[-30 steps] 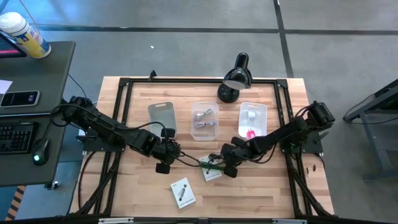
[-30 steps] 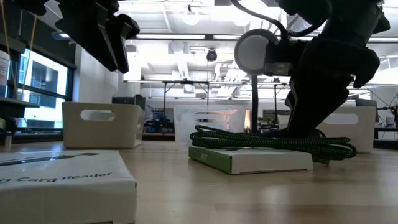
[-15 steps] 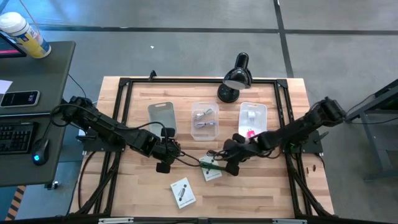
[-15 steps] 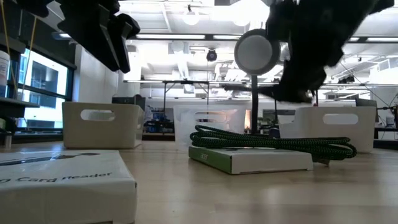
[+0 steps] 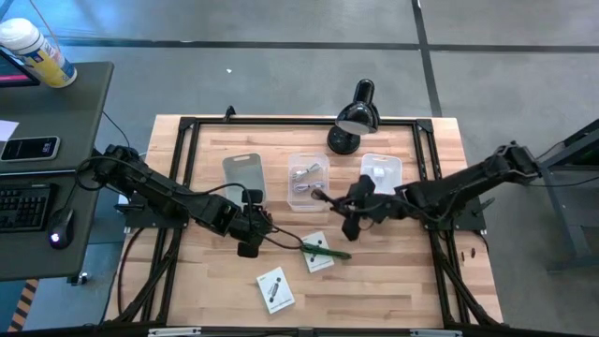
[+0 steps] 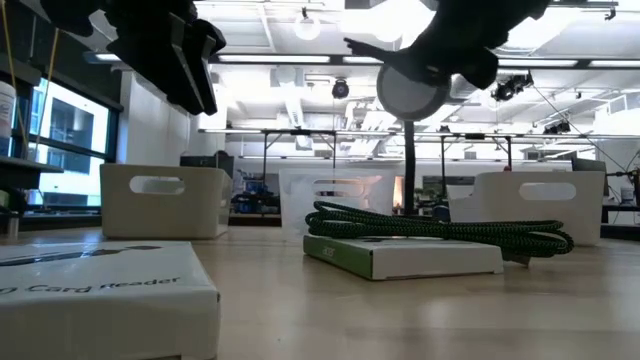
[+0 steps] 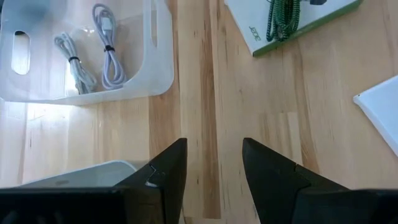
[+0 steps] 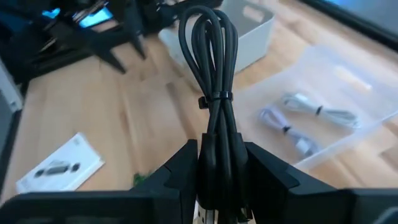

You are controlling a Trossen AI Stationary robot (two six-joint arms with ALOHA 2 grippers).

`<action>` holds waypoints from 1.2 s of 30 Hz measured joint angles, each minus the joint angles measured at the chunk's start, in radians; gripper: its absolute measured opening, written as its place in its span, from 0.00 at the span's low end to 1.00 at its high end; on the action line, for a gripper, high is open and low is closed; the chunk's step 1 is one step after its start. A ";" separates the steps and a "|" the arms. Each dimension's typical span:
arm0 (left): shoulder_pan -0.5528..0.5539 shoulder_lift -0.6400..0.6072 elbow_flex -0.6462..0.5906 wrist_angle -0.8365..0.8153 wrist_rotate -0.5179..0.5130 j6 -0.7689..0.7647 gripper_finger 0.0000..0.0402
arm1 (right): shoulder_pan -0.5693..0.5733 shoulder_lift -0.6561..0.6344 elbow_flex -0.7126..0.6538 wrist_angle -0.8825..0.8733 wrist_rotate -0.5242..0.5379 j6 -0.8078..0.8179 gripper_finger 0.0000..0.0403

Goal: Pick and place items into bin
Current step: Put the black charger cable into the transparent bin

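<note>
My right gripper [image 5: 343, 210] is shut on a bundled black cable [image 8: 210, 68], raised above the table beside the clear middle bin [image 5: 309, 182]. My left gripper [image 5: 248, 236] is open and empty over bare wood [image 7: 214, 168], near the grey bin [image 5: 243, 173]. A green braided cable [image 5: 320, 249] lies on a white and green box [image 6: 400, 256]. A white card-reader box [image 5: 274, 288] lies flat near the front edge. The clear bin holds white cables [image 7: 87, 53]. The white right bin [image 5: 381, 174] holds a white block and a pink piece. My right gripper pinches the cable bundle's lower end [image 8: 219, 155], below its tie [image 8: 215, 98], between its two fingers. The fingers come from the table's right, slanting down, and lie along the bundle. The looped end [image 5: 320, 196] sticks out ahead of the fingers, lifted clear of the table.
A black desk lamp [image 5: 354, 117] stands at the far edge behind the bins. A black frame [image 5: 187, 131] runs round the tabletop. Bare wood lies between the boxes and the bins.
My right gripper has risen from the table beside the green cable's box and gone toward the far edge, to the clear bin's side. The black cable has come up with it, lifted clear. The green cable and its box have stayed in place.
</note>
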 joint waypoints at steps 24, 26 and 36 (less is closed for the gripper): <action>-0.002 -0.078 0.000 -0.005 0.040 -0.018 0.36 | -0.336 0.211 0.000 0.268 -0.181 -0.051 0.26; -0.002 -0.078 0.000 -0.006 0.041 -0.020 0.36 | -0.356 0.243 0.000 0.293 -0.180 -0.024 0.26; -0.001 -0.078 0.000 -0.007 0.029 -0.020 0.36 | -0.431 0.416 0.156 0.188 -0.250 -0.034 0.26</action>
